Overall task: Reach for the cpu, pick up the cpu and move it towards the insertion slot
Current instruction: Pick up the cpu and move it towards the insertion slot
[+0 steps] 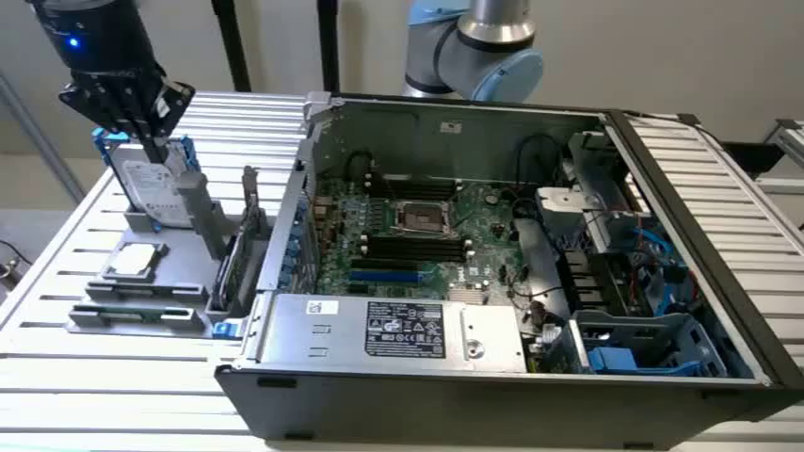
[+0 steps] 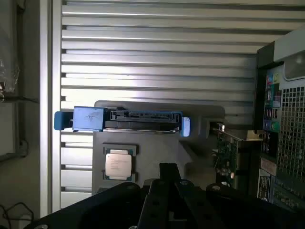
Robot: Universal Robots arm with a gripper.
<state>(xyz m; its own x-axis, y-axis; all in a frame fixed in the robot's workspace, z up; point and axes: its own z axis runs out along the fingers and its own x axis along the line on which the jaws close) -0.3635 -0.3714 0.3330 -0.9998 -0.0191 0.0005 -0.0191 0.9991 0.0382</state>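
The cpu point(image 1: 136, 261) is a small flat silvery square lying in a grey holder point(image 1: 176, 282) on the slatted table, at the exterior view's left. In the wrist view the cpu point(image 2: 118, 164) lies just below the upright hard drive point(image 2: 126, 119). My gripper point(image 1: 153, 141) hangs high above the holder, over the top of the hard drive point(image 1: 157, 188), well apart from the cpu. It is shut, with nothing in it; its dark fingers point(image 2: 169, 174) meet in the wrist view. The insertion slot point(image 1: 424, 218) is a silver-framed square socket on the green board inside the open computer case.
The open computer case point(image 1: 503, 367) takes up the middle and right, its wall point(image 1: 301, 198) standing between holder and board. A card point(image 1: 239, 254) stands upright beside the holder. Black and blue memory slots point(image 1: 409, 254) lie near the socket. Bare slatted table point(image 1: 113, 377) stretches in front.
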